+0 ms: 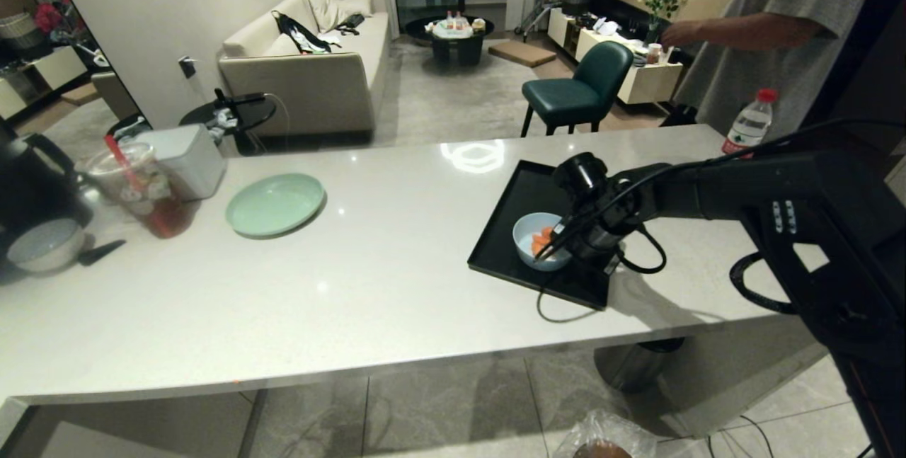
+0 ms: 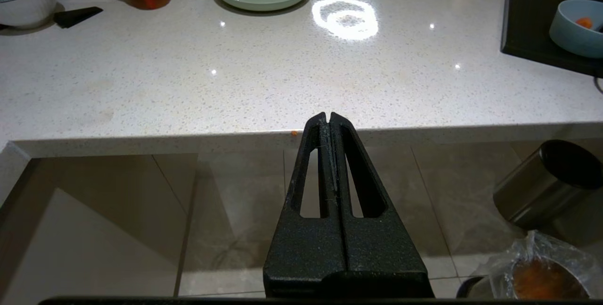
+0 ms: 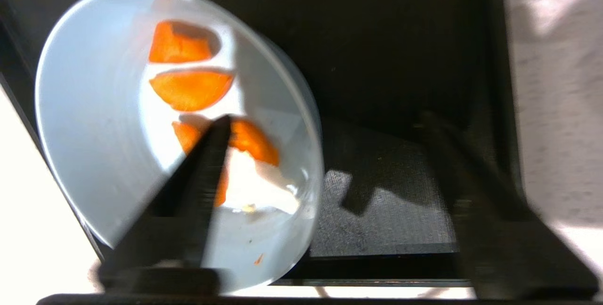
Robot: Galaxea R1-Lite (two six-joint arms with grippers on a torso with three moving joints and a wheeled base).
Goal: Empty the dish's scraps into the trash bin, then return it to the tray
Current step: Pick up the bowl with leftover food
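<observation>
Centrally, the right gripper [image 3: 325,121] straddles the rim of the dish [image 1: 536,242], its fingers set apart: one finger [image 3: 198,182] reaches down inside the bowl above the scraps [image 3: 191,88], the other stands outside the wall over the bare floor of the tray [image 1: 520,192]. Whether the fingers already press on the rim cannot be told. The dish sits on the tray's near half, directly beneath the gripper, with orange chunks and a few pale bits on its bottom. The tray lies flat on the white counter [image 1: 382,274] and extends beyond the gripper on the far side.

Below and nearer the robot than the right gripper, on the tiled floor, stands the trash bin [image 2: 541,279], its clear bag crinkled over the rim and orange matter visible inside. A steel bin with a black lid [image 2: 546,182] stands just beyond it, under the counter's edge.

The left gripper [image 2: 328,121] hangs parked off the counter's near edge, well apart from the dish, fingers pressed together and empty.

Far to the left of the working gripper lie a mint-green plate [image 1: 274,204], a white-grey bowl [image 1: 46,244] and a plastic cup with a red straw [image 1: 145,189]. A person in a grey shirt [image 1: 771,26] stands beyond the counter near a water bottle [image 1: 749,124].
</observation>
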